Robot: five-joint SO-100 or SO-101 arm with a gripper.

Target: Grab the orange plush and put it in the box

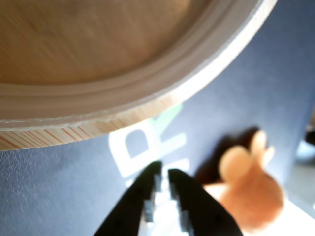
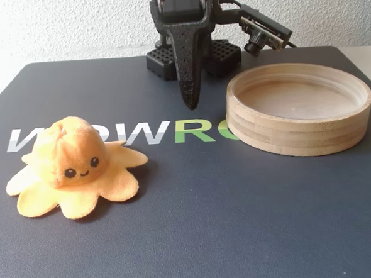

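Note:
The orange plush (image 2: 73, 161) sits upright on the dark mat at the front left of the fixed view, facing the camera. It also shows blurred at the lower right of the wrist view (image 1: 246, 191). The box, a round wooden tray (image 2: 298, 132), stands empty at the right. Its rim fills the top of the wrist view (image 1: 98, 98). My gripper (image 2: 191, 104) points down over the mat between the two, left of the tray and well behind the plush. Its black fingers (image 1: 142, 189) lie almost together with nothing between them.
A black perforated block (image 2: 224, 54) and the arm base stand at the back. The dark mat bears white and green lettering (image 2: 141, 134). The wrist camera (image 2: 264, 33) sticks out above the tray's far edge. A pale table surface (image 2: 369, 58) shows past the mat's right edge.

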